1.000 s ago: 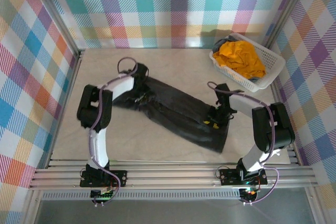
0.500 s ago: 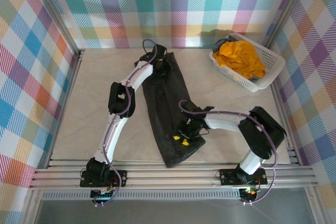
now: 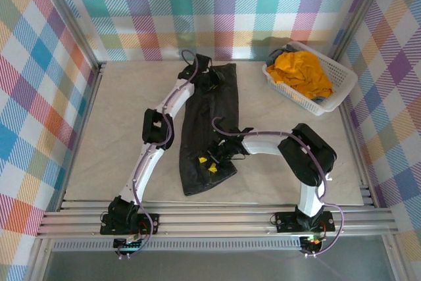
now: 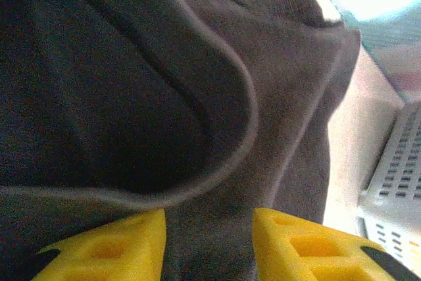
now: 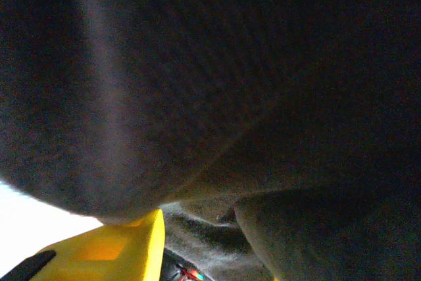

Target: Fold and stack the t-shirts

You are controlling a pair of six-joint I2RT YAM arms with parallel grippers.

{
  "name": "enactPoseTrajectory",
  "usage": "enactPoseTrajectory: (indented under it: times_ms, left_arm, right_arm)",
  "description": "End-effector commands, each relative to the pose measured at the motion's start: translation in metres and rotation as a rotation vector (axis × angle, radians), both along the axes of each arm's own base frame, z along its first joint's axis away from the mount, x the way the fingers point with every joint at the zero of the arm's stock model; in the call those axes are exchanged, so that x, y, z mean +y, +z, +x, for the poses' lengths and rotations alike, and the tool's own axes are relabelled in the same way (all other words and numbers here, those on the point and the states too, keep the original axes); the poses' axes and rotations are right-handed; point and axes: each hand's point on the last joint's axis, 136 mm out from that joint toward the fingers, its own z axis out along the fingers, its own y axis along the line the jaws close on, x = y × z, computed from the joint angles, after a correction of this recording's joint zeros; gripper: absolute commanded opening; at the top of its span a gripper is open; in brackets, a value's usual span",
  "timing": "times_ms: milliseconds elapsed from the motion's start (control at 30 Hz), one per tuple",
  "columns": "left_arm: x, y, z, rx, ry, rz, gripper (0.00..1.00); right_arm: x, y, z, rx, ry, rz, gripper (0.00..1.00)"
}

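While the charcoal t-shirt [image 3: 200, 123] lay as a long folded strip mid-table, running from 12 toward 6 o'clock, my left gripper [image 3: 209, 85] sat at its far edge, yellow fingers [image 4: 112, 241] spread over the hem. My right gripper [image 3: 208, 164] sat at the near end; I couldn't tell how its jaws stood. Bare table [image 3: 118, 136] lay open at 9 o'clock. The mustard t-shirt [image 3: 302, 74] sat in the basket [image 3: 342, 77] at 2 o'clock.

The pale beige counter [image 3: 99, 136] carried a dark grey t-shirt [image 3: 200, 120], folded into a long narrow strip running from near the 12 o'clock edge through the middle toward 6 o'clock. A white lattice basket [image 3: 339, 95] sat askew in the 2 o'clock corner, apart from it.
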Motion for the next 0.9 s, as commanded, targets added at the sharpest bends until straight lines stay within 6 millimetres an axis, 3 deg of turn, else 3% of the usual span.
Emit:
enactPoseTrajectory:
  times_ms: [0,133,200,267,333,433,533,633,733,867]
  left_arm:
    - [0.045,0.129,0.013,-0.198,0.083,0.024,0.44]
    - [0.074,0.205,-0.012,-0.254,0.123,0.084,0.46]
    - [0.078,0.223,-0.041,-0.225,0.099,0.133,0.45]
    - [0.085,0.217,-0.081,-0.143,0.071,0.212,0.43]
    - [0.095,0.198,-0.135,-0.050,0.047,0.252,0.36]
    - [0.113,0.155,-0.229,0.093,0.024,0.217,0.23]
    - [0.122,0.088,-0.329,0.304,-0.017,0.182,0.15]
    - [0.116,0.041,-0.406,0.394,-0.077,0.187,0.16]
    - [0.113,0.008,-0.457,0.458,-0.114,0.212,0.25]
    - [0.111,-0.016,-0.480,0.458,-0.084,0.145,0.32]
  right_arm:
    - [-0.018,0.021,0.011,-0.107,-0.060,-0.053,0.46]
    - [-0.047,0.066,0.002,-0.208,-0.151,-0.067,0.51]
    - [-0.074,0.083,-0.005,-0.259,-0.213,-0.101,0.53]
    - [-0.104,0.094,-0.009,-0.336,-0.265,-0.130,0.52]
    - [-0.129,0.104,-0.010,-0.450,-0.255,-0.139,0.51]
    - [-0.142,0.112,-0.014,-0.602,-0.097,-0.149,0.49]
    - [-0.146,0.090,-0.028,-0.592,0.077,-0.197,0.48]
    - [-0.135,0.067,-0.035,-0.567,0.224,-0.163,0.47]
    - [-0.132,0.042,-0.039,-0.500,0.325,-0.169,0.50]
    - [-0.117,0.023,-0.041,-0.461,0.404,-0.108,0.48]
